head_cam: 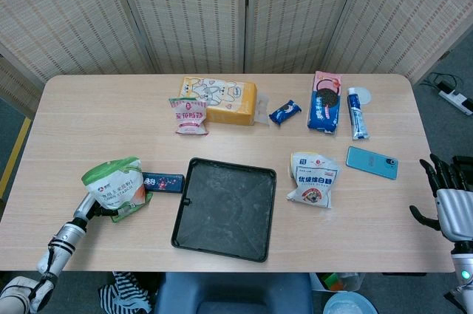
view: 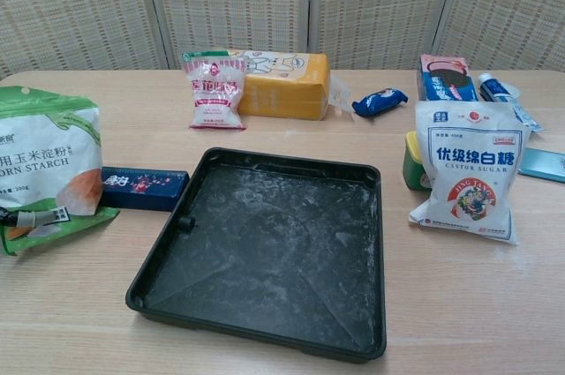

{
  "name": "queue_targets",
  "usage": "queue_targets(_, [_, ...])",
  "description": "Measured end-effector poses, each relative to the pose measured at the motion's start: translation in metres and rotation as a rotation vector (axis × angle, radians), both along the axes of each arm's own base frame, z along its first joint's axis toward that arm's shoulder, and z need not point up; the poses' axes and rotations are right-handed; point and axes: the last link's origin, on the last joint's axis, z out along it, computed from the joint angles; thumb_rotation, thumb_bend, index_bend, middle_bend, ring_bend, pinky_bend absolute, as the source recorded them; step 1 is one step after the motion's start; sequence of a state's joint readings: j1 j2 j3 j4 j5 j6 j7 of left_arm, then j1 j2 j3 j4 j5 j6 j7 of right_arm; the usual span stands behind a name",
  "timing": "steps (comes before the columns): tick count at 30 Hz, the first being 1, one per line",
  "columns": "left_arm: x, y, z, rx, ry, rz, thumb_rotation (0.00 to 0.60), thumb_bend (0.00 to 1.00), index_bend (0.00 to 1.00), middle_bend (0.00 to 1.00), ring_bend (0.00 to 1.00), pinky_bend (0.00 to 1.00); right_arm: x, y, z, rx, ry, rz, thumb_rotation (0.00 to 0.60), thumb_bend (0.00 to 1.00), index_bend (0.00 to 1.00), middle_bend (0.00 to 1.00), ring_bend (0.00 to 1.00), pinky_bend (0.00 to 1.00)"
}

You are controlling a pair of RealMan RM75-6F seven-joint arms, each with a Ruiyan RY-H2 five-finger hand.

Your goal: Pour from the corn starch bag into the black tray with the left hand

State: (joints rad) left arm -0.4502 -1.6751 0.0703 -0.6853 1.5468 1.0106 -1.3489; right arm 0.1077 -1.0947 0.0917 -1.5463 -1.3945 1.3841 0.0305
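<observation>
In the head view we see our left hand [head_cam: 94, 209] at the left front of the table [head_cam: 89, 107], its fingers closed on the lower edge of the corn starch bag [head_cam: 114, 185], which stands left of the black tray [head_cam: 225, 209] with a small dark blue box [head_cam: 163, 182] between them, while our right hand [head_cam: 449, 199] hangs beyond the right table edge with its fingers spread and nothing in them. In the chest view the corn starch bag [view: 44, 168] fills the left edge, the dark blue box [view: 141, 189] lies just beside it, the black tray [view: 265, 256] with white powder traces lies in the middle, and a castor sugar bag [view: 466, 172] stands to its right; here we cannot make out our right hand.
</observation>
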Motion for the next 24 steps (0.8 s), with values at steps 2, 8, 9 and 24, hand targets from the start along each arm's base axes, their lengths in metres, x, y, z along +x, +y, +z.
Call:
queue_targets(2, [0.001,-0.001,0.003,-0.001,-0.001,-0.007,0.600,0.26,0.81,0.81,1.00,1.00,0.000,0.000,0.000,0.001,0.000,-0.001,0.600,0.28,0.00,0.00,0.00,0.00])
queue_targets(8, [0.007,-0.007,0.011,-0.014,-0.005,-0.022,0.600,0.32,0.83,0.83,1.00,1.00,0.000,0.000,-0.001,0.003,0.001,-0.001,0.600,0.28,0.00,0.00,0.00,0.00])
queue_targets(9, [0.008,-0.007,0.013,-0.016,-0.009,-0.023,0.600,0.33,0.84,0.83,1.00,1.00,0.000,0.000,-0.001,0.003,0.000,-0.001,0.600,0.28,0.00,0.00,0.00,0.00])
queue_targets(24, [0.047,-0.034,0.043,-0.112,0.043,-0.116,0.600,0.35,0.85,0.84,1.00,1.00,0.000,-0.001,-0.004,0.016,0.003,-0.002,0.600,0.28,0.00,0.00,0.00,0.00])
